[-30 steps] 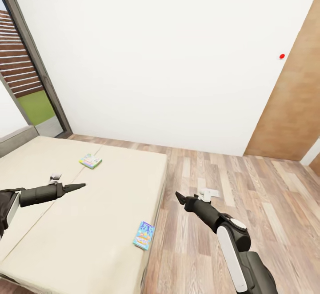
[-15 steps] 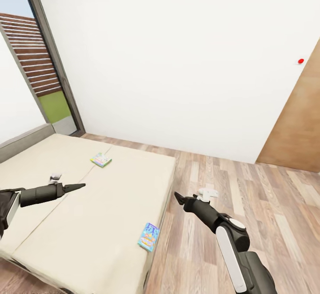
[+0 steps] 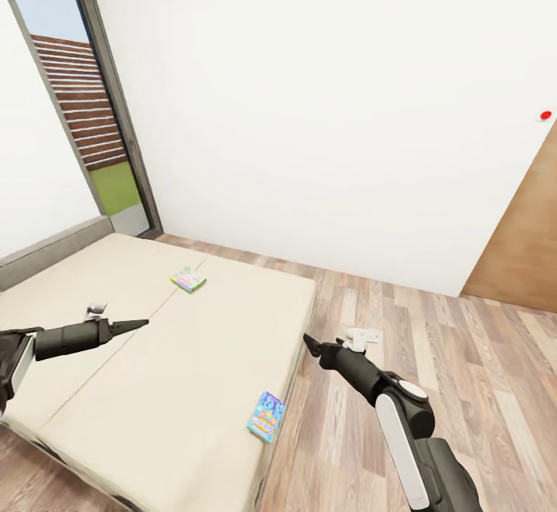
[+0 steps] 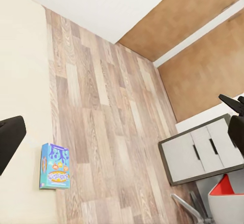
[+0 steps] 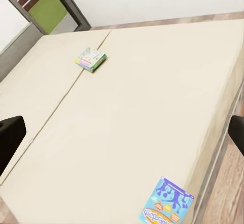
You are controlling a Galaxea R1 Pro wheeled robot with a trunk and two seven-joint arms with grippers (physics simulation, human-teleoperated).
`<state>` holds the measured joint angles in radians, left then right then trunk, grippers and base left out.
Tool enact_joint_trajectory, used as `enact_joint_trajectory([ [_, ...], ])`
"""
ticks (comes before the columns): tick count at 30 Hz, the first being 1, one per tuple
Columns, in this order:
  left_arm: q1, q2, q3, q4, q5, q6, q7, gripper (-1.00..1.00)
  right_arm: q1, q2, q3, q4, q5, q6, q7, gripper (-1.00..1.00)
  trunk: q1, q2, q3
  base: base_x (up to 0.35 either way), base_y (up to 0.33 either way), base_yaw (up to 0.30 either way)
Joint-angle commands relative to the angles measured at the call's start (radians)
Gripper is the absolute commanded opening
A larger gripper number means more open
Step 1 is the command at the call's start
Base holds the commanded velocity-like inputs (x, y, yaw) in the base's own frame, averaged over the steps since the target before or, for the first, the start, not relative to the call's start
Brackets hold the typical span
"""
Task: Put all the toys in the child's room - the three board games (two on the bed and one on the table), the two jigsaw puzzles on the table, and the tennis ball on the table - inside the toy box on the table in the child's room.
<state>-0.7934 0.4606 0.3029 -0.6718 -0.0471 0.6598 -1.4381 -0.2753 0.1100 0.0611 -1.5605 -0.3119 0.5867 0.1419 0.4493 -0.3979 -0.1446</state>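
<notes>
Two board games lie on the beige bed (image 3: 116,280). The small blue one (image 3: 266,416) (image 4: 55,166) (image 5: 168,202) sits at the mattress's near right edge. The green-edged multicolour one (image 3: 188,279) (image 5: 91,59) rests farther back, by the mattress seam. My left gripper (image 3: 138,323) hovers open above the bed's left half, well short of both games. My right gripper (image 3: 309,342) is open over the floor just off the bed's right edge, to the right of the blue game. Both are empty. The table, toy box, jigsaw puzzles and tennis ball are out of view.
Wood plank floor (image 3: 433,357) stretches to the right of the bed. A white wall stands behind, with a brown door (image 3: 526,241) at the right and a tall dark-framed window (image 3: 108,148) at the left. The left wrist view has a grey drawer unit (image 4: 203,153).
The whole picture has shifted rightward and a little down, so the camera has turned left. Both arms keep the same pose, and the games lie where they were on the bed.
</notes>
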Motion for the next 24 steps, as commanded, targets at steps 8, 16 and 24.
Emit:
enact_joint_trajectory([
  [8, -0.001, 0.000, 0.002, 0.000, -0.005, 0.011, -0.006, 1.00, -0.001, 0.000, -0.001, -0.001, -0.001, 0.005, 0.002, 1.00, 0.001, -0.002, 0.010, 0.000, 0.000, 0.126],
  [16, -0.001, 0.000, 0.001, 0.000, -0.005, 0.011, -0.006, 1.00, -0.001, 0.000, -0.001, -0.001, -0.001, 0.005, 0.002, 1.00, 0.001, -0.002, 0.022, 0.000, -0.080, 0.126],
  [24, -0.001, 0.000, 0.002, 0.000, -0.005, 0.012, -0.007, 1.00, -0.001, 0.001, -0.001, -0.001, -0.001, 0.006, 0.002, 1.00, 0.001, -0.002, 0.034, 0.000, -0.051, 0.130],
])
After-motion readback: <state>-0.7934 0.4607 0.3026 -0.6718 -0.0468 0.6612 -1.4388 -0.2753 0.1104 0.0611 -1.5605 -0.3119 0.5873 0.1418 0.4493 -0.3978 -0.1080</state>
